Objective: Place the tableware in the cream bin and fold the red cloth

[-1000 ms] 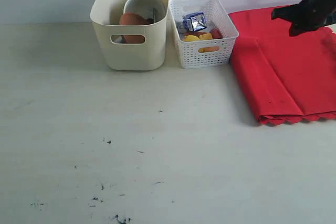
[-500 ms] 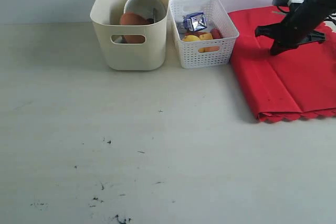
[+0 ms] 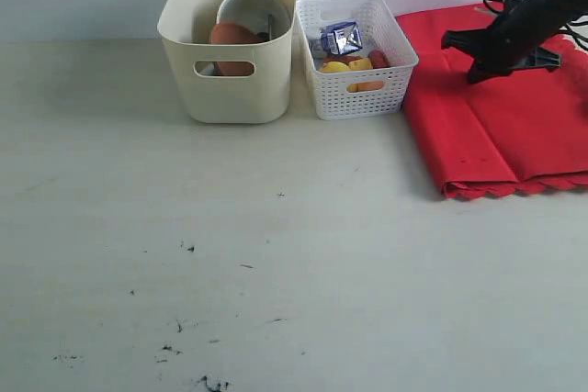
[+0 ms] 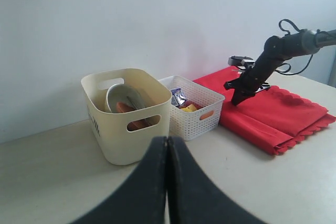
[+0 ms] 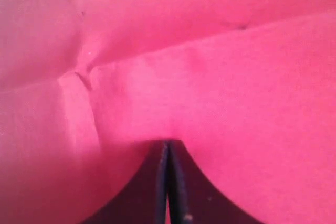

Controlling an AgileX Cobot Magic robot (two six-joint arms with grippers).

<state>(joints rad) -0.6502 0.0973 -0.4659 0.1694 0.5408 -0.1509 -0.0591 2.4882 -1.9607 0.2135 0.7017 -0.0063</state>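
Near: my left gripper [image 4: 167, 142] pinched closed, empty. Free room on pale tabletop [image 3: 276, 273] toward 6 o'clock. 11 o'clock: tall cream plastic bin [image 3: 230, 98], white ceramic bowl [image 3: 253, 11] inside, rest hidden behind wall. 2 o'clock: folded red cloth [image 3: 496, 135], cut off by frame; right gripper [image 3: 476, 74] jaws together, tip on it, can't tell if fabric pinched.

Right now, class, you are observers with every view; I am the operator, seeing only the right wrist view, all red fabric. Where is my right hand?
Observer: The right hand is over the far part of the large folded red fabric cloth.
Operator: Is tableware binned?
Observer: The tall cream plastic bin holds a white ceramic bowl and a round brown wooden plate.
Operator: And the left hand?
Observer: The left hand is shut, away from the cloth.
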